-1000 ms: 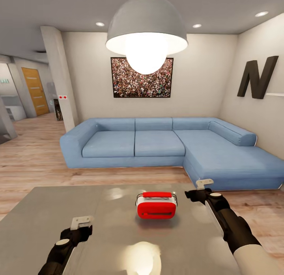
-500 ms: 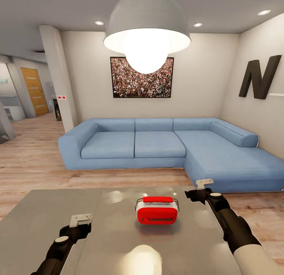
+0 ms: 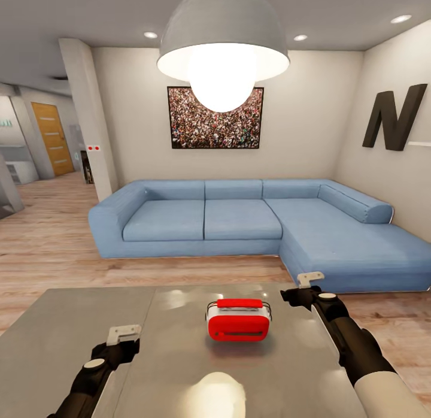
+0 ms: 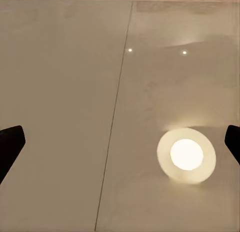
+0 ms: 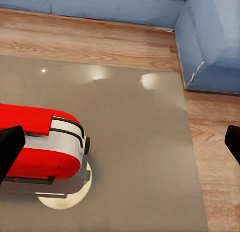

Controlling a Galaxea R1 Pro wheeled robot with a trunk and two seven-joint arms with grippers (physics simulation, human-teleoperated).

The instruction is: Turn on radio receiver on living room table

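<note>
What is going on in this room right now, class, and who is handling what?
A two-armed robot stands at a low glossy table in a living room with a blue sofa. A small red radio receiver sits on the tabletop between its arms. The left pincer and the right pincer are both open, hovering over the table on either side of the radio. Neither touches it, so it is not yet switched on.

The left claw point(image 4: 120, 144) looks down on the glossy grey-brown tabletop point(image 4: 60, 92), its two dark fingertips point(image 4: 10, 144) spread wide at opposite edges of the picture, with nothing between them. A thin seam point(image 4: 116, 112) runs across the surface. A bright round lamp reflection point(image 4: 186, 154) glows on it, and two small light spots point(image 4: 130, 50) lie farther off.
</note>
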